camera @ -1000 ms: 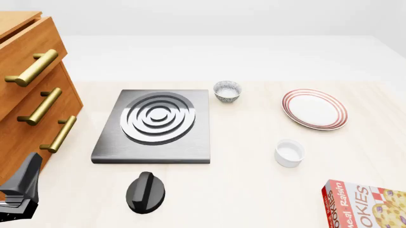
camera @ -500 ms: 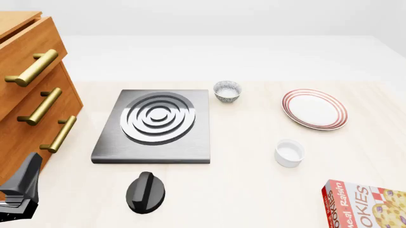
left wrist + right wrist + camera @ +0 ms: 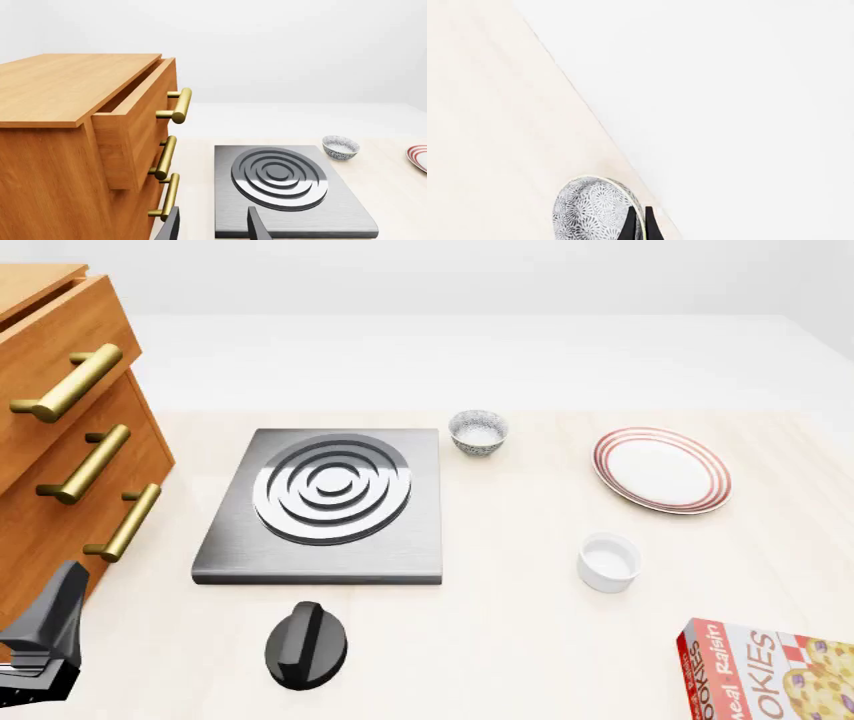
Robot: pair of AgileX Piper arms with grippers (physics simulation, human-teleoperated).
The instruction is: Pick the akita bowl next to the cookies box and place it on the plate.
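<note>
In the right wrist view, a speckled akita bowl [image 3: 594,210] sits close to the table's edge. My right gripper [image 3: 639,225] has its two dark fingertips on either side of the bowl's rim. Neither this bowl nor the right gripper shows in the front view. The cookies box [image 3: 767,670] lies at the near right corner. The plate [image 3: 662,469], ringed in red, lies at the far right. My left gripper [image 3: 213,230] is open with nothing between its fingers. It hangs beside the drawer cabinet at the near left [image 3: 40,650].
A second speckled bowl [image 3: 478,430] stands beside the stove plate [image 3: 327,502]. A white ramekin [image 3: 609,562] sits between plate and box. A black knob [image 3: 306,643] lies near the front. The wooden drawer cabinet [image 3: 67,440] fills the left side, its top drawer slightly open.
</note>
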